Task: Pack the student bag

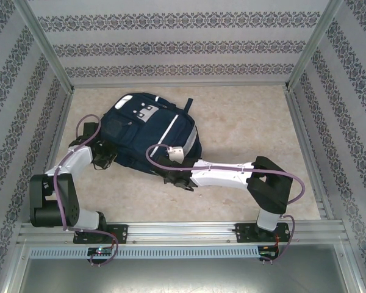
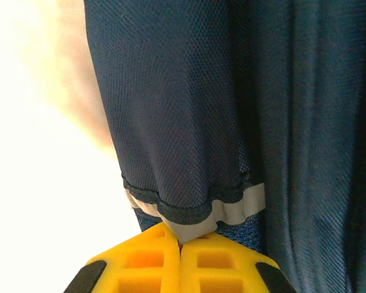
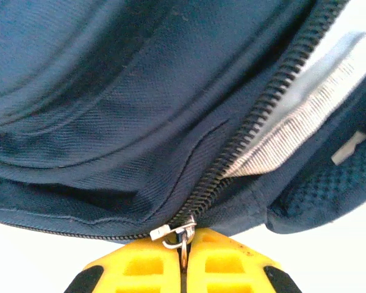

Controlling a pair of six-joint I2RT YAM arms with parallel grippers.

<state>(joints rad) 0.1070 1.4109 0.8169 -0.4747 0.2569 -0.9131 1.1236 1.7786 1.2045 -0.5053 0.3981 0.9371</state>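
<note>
Your table [image 1: 250, 122] is beige and marbled, boxed in on three sides. The back wall [image 1: 183, 46], left wall [image 1: 15, 104] and right wall [image 1: 354, 116] carry white paper with dark blue floral bands. Bare aluminium posts [image 1: 46, 46] slant up at the two far corners. Along the near edge you'll see a silver rail [image 1: 183, 231], just below it a slotted pale strip [image 1: 189, 251], then a plain grey sheet [image 1: 183, 274]. From the left wrist camera the table washes out to near white.

You're looking into a robot test booth: aluminium rails [image 1: 183, 231] across the bottom of the frame, patterned wall panels [image 1: 171, 46] closing three sides, a beige stone-look worktop [image 1: 250, 122] in the middle.
</note>
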